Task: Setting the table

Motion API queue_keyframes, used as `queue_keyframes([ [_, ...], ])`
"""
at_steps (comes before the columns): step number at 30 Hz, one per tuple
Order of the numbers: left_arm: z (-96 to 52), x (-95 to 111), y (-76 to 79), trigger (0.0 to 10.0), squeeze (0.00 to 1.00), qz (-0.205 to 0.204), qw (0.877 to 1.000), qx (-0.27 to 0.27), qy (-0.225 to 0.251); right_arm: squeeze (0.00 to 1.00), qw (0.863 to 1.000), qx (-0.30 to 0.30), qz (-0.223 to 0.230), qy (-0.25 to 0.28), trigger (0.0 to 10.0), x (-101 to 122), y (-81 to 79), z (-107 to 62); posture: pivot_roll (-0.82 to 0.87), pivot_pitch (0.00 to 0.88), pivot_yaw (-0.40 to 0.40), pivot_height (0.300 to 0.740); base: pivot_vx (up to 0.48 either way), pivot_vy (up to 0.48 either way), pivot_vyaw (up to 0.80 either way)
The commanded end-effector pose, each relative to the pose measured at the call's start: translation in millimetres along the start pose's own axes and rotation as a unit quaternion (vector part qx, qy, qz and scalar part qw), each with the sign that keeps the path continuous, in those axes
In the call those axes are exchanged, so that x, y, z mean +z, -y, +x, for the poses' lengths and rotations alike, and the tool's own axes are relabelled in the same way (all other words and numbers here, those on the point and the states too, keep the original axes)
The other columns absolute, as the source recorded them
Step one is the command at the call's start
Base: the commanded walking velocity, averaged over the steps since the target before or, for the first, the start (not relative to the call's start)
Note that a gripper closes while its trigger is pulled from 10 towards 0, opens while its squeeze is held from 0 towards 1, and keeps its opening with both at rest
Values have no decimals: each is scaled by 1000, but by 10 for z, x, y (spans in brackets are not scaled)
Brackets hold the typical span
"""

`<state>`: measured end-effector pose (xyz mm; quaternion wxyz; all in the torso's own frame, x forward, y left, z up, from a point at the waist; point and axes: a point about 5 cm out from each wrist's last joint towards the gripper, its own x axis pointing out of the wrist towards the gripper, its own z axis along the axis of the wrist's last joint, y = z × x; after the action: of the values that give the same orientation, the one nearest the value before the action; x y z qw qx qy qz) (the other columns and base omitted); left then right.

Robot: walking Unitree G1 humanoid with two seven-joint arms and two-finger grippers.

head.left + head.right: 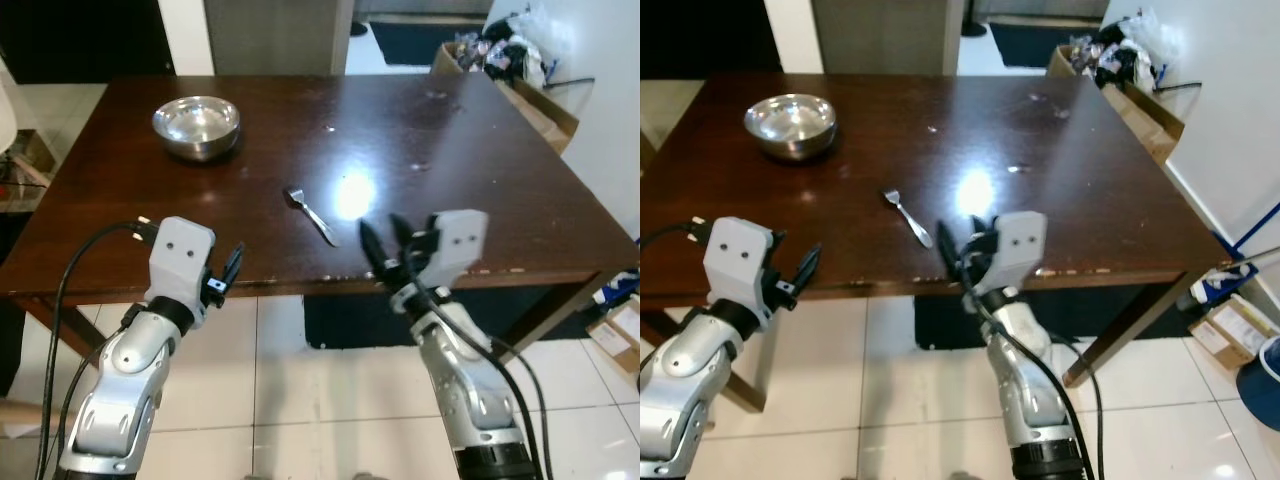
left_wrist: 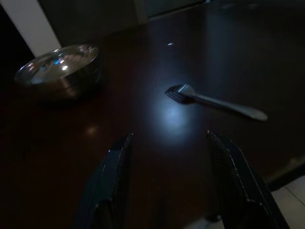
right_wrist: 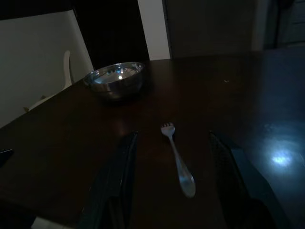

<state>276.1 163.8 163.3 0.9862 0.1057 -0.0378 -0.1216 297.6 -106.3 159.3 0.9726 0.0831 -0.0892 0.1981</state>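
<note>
A slim metal fork (image 1: 311, 215) lies flat near the front edge of the glossy dark wooden bench (image 1: 480, 150), tines pointing far-left. A round steel bowl (image 1: 196, 126) sits far left. The right gripper (image 1: 388, 245) hovers just beside the fork, jaws released; the left gripper (image 1: 231, 268) waits at the near edge, jaws released.

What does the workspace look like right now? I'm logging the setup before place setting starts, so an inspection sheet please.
Surface: dark wooden table, glossy, light glare.
Job's things: steel bowl far left; fork near front edge, apart from bowl.
Clutter: nothing seen on the table.
Grippers: left gripper and right gripper open, empty, at front edge.
Cables: black leads along both arms.
Surroundings: tiled floor, cardboard box far right.
</note>
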Motion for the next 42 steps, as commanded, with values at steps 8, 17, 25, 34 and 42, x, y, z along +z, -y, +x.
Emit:
queue_keyframes([
  [8, -31, -39, -10, 10000, 0, 5, 1000, 6, -10, 0, 998, 28, -15, -51, 10000, -173, -57, 62, -9, 0, 51, 740, 406, 0, 0],
  [17, -102, -67, -116, 10000, 0, 9, 999, 27, -19, 0, 996, 53, -2, -77, 10000, -261, -128, 66, 6, 0, 40, 740, 400, 0, 0],
  [25, -151, -117, -282, 10000, 0, 25, 998, 8, -53, 0, 991, 82, -11, -106, 10000, -388, -181, 39, 12, 5, 34, 740, 107, 0, 0],
  [34, -219, -76, -493, 10000, 0, 52, 996, -28, -70, 0, 984, 85, -29, -152, 10000, -572, -223, 30, 21, 10, 33, 740, 0, 0, 0],
  [42, -202, -56, -552, 10000, 0, 57, 996, -10, -68, 0, 985, 53, -35, -159, 10000, -662, -208, 100, 24, 16, 31, 740, 0, 0, 0],
])
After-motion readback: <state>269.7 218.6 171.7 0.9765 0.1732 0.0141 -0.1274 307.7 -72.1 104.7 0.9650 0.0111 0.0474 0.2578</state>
